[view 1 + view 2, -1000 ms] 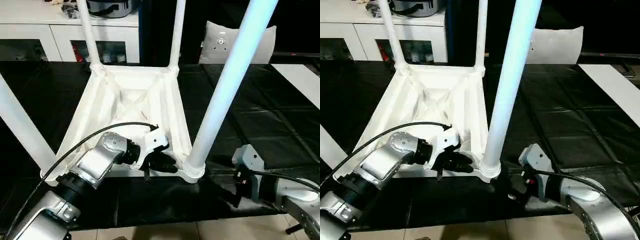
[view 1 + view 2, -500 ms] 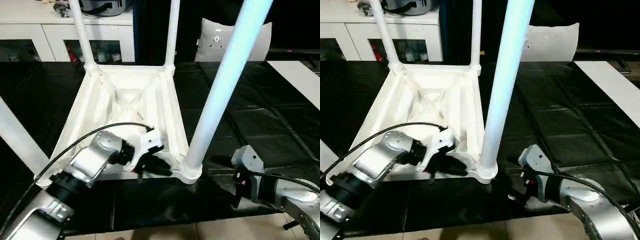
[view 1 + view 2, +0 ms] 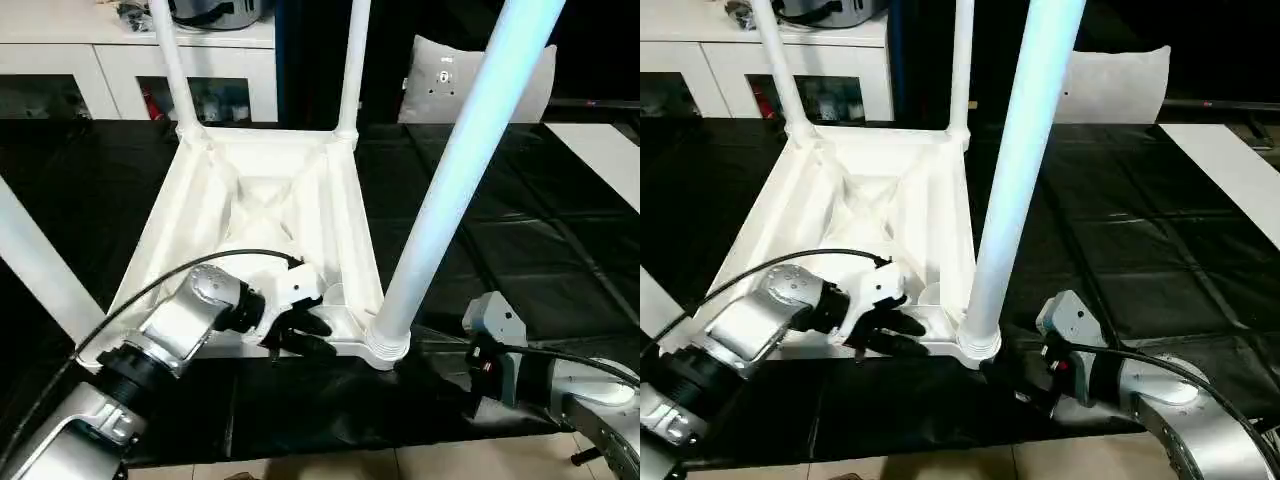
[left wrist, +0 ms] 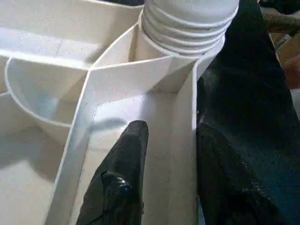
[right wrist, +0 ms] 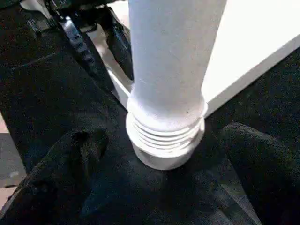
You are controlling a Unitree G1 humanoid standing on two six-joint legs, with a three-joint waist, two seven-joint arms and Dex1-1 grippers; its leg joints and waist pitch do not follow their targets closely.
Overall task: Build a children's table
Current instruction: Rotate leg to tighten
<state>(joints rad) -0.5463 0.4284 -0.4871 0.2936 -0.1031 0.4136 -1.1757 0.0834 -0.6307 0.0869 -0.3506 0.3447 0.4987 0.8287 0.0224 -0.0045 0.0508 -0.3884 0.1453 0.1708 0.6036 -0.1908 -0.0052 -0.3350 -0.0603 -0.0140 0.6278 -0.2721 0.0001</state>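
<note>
Black floor [image 3: 560, 250]; left fingers [image 4: 123, 178] astride table rim [image 4: 187, 140].

We see a table top [image 3: 262, 215] of smooth white plastic with a soft shine. The leg [image 3: 452, 175] is smooth and shiny too, with ridges at its base. The floor mat [image 3: 520, 250] looks like glossy black sheet, maybe plastic. The forearms [image 3: 175, 335] are brushed silver metal.

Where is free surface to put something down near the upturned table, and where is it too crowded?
Free: the black mat right of the tabletop, up to the pillow, and the mat left of the tabletop. Crowded: the near right corner, where the left gripper, the near right leg and the right gripper meet.
</note>
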